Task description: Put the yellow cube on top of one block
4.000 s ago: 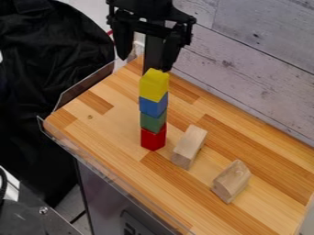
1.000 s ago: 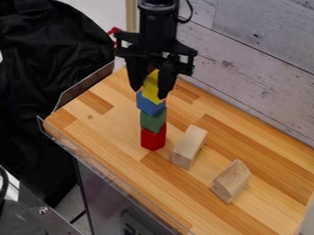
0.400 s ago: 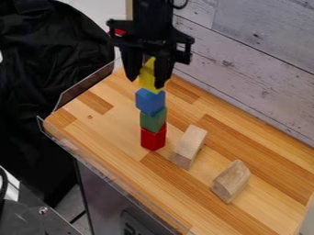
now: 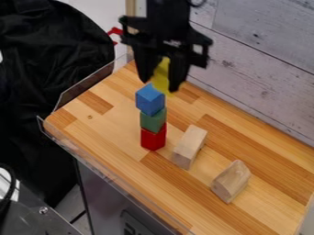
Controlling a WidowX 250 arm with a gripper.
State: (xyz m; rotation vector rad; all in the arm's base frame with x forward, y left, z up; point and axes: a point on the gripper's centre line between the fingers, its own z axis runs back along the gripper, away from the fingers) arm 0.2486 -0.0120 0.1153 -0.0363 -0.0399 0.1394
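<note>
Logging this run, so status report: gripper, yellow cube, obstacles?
Gripper shut on yellow cube, by the stack's top. Blue block tops green and red. Two wooden blocks unstacked, neither under the gripper.

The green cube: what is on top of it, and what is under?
The blue cube sits on the green cube, which rests on the red cube. The faces where they meet cannot be seen.
</note>
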